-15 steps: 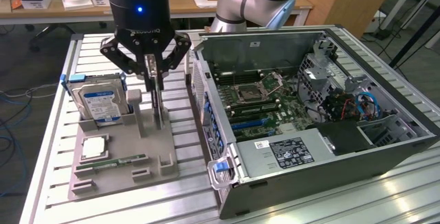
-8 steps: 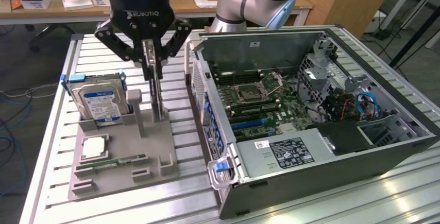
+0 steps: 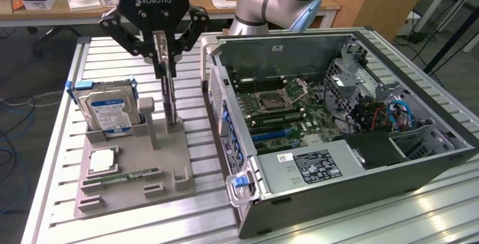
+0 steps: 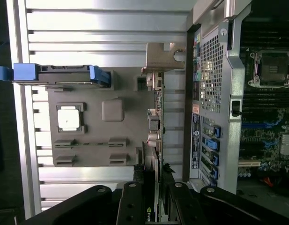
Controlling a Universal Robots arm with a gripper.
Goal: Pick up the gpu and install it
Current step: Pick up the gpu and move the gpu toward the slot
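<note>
On the slatted metal counter point(image 3: 53, 160) the biggest thing is an open computer case point(image 3: 351, 196), lying on its side toward the exterior view's right with its green motherboard point(image 3: 292, 109) exposed. Just beside it, toward the exterior view's left, a grey parts holder point(image 3: 142, 157) rests flat on the counter. Above the holder hangs the black tool point(image 3: 166, 67) on the silver and blue arm point(image 3: 281, 0), pointing straight down.

At the holder's far end a silver hard drive point(image 3: 111, 112) with a blue and white label stands upright in blue-tabbed rails. Next to it, on the side nearer the case, the gpu point(image 3: 171, 95) stands on edge, thin and vertical, so the exterior view sees it almost edge-on. Its lower end sits down at the holder, and I cannot tell whether it has left its slot.

The tool's jaws are drawn narrow, closed on the card's upper part and pressing its two faces. From the wrist view the card point(image 4: 156, 122) runs out from between the black fingers point(image 4: 131, 204) to its silver bracket point(image 4: 160, 56) at the far end, close alongside the case's perforated back panel point(image 4: 212, 75).

Smaller parts lie flat in the holder: a square processor chip point(image 3: 101, 161) in its recess and, nearer the front edge, a narrow green memory stick point(image 3: 123, 177).
</note>
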